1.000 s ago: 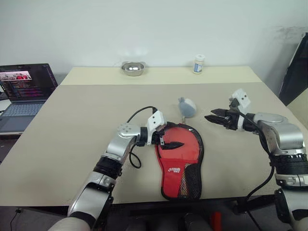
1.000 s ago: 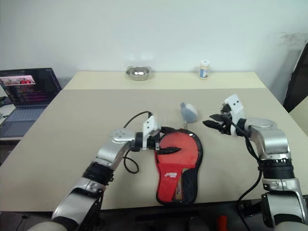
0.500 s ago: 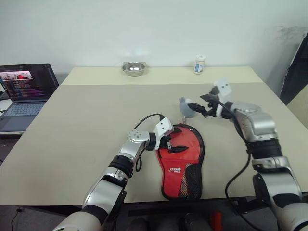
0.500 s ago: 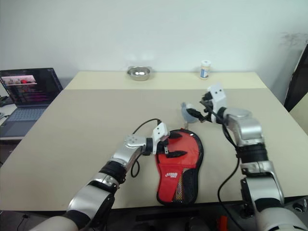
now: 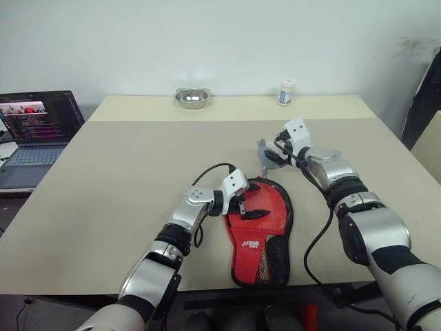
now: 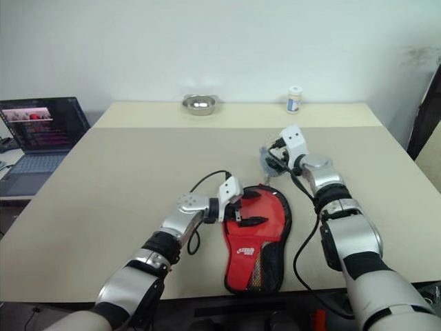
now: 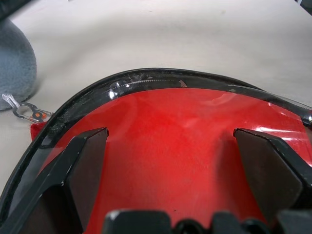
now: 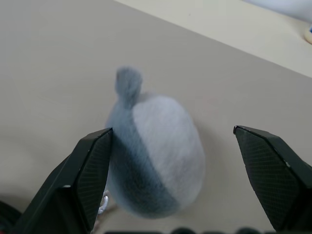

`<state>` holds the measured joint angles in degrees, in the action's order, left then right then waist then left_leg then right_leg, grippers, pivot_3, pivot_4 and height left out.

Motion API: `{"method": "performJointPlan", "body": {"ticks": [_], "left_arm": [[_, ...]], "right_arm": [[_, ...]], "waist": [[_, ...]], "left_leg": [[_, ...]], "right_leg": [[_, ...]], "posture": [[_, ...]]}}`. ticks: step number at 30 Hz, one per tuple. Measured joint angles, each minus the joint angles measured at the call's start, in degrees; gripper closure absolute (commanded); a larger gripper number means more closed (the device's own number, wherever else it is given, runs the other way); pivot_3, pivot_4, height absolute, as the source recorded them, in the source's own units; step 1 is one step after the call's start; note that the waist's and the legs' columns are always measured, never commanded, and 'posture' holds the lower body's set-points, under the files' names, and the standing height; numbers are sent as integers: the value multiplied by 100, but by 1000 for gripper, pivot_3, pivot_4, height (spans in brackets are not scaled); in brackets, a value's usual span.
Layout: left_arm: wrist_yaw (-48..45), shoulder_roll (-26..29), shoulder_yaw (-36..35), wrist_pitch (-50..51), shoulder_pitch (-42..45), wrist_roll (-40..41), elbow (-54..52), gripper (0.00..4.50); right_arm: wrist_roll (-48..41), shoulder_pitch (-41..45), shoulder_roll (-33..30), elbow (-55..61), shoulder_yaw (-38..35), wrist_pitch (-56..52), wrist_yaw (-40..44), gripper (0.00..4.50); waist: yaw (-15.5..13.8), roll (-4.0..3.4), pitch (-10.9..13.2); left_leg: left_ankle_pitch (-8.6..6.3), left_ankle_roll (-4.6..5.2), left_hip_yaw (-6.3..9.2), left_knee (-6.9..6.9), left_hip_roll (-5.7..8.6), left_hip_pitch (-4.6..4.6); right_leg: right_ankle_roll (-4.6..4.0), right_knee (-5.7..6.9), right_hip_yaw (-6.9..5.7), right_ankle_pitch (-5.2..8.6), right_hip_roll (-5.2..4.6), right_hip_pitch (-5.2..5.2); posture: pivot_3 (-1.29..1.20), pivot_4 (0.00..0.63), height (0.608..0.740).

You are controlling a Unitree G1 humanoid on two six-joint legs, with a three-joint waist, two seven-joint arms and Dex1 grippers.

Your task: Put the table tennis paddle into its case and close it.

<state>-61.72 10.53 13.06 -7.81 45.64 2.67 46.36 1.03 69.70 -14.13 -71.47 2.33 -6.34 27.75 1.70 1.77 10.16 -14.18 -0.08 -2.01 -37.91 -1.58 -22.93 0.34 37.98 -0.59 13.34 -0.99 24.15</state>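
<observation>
Case (image 5: 260,231) lay flat near the table's (image 5: 110,179) front edge, red side up, white logo and black mesh pocket toward the near end, black edging all round. Red face of the case showed inside its black rim in the left wrist view; whether the table tennis paddle sat inside could not be told. Left gripper (image 5: 249,207) hovered over the round upper part of the case, fingers (image 7: 87,165) spread wide on either side of the red face, nothing clamped between them; whether the tips touched the fabric could not be told. Right gripper (image 8: 180,180) reached across to the grey round tag (image 8: 156,156), fingers (image 8: 90,170) splayed to their widest with the plush tag between them and a gap on the right side only, nothing gripped. Tag (image 5: 267,153) sat on the table just beyond the top of the case, joined to it by a small metal clip (image 7: 27,113) at the rim. Further back: steel bowl (image 5: 191,98) and small white bottle (image 5: 285,91) near the far edge, well apart from each other. Open laptop (image 5: 36,127) stood off the table's left side, screen lit.
</observation>
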Motion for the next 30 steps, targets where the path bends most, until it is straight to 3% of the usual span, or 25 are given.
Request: {"method": "performJointPlan", "body": {"ticks": [5, 8, 16, 20, 30], "left_arm": [[42, -22, 3, -5, -1, -46, -5, 0], [78, -28, 4, -11, 0, -64, -2, 0], [142, -69, 1, -39, 43, -86, 146, 0], [236, -174, 0, -125, 94, -90, 374, 0], [431, -403, -5, -265, 227, -111, 899, 0]], "right_arm": [[-6, 85, 345, -318, -154, -15, -263, 210], [13, 138, 417, -334, -167, -14, -410, 757], [252, 163, 423, -385, -126, -12, -692, 3398], [405, 160, 414, -390, -98, -6, -753, 4212], [499, -420, -350, -94, -101, 96, -763, 4299]], "waist": [[-2, 0, 0], [-3, -1, 0], [-7, -5, -4], [-22, -12, -14], [-112, -48, -73]], "left_leg": [[0, 0, 1, -1, 2, -1], [0, 0, 1, -1, 3, -1], [0, 0, 2, -2, 5, 3], [1, 0, 3, -5, 10, 7], [0, 2, 14, -2, 21, 52]], "right_leg": [[0, 0, -3, 0, -5, -1], [0, -1, -2, 0, -6, -2], [0, 1, -4, 0, -6, -6], [4, 1, -5, 2, -6, -12], [31, -29, -13, 17, -8, -77]], "posture": [[0, 150, 740], [0, 150, 740], [0, 150, 740], [0, 150, 740], [0, 150, 740]]}}
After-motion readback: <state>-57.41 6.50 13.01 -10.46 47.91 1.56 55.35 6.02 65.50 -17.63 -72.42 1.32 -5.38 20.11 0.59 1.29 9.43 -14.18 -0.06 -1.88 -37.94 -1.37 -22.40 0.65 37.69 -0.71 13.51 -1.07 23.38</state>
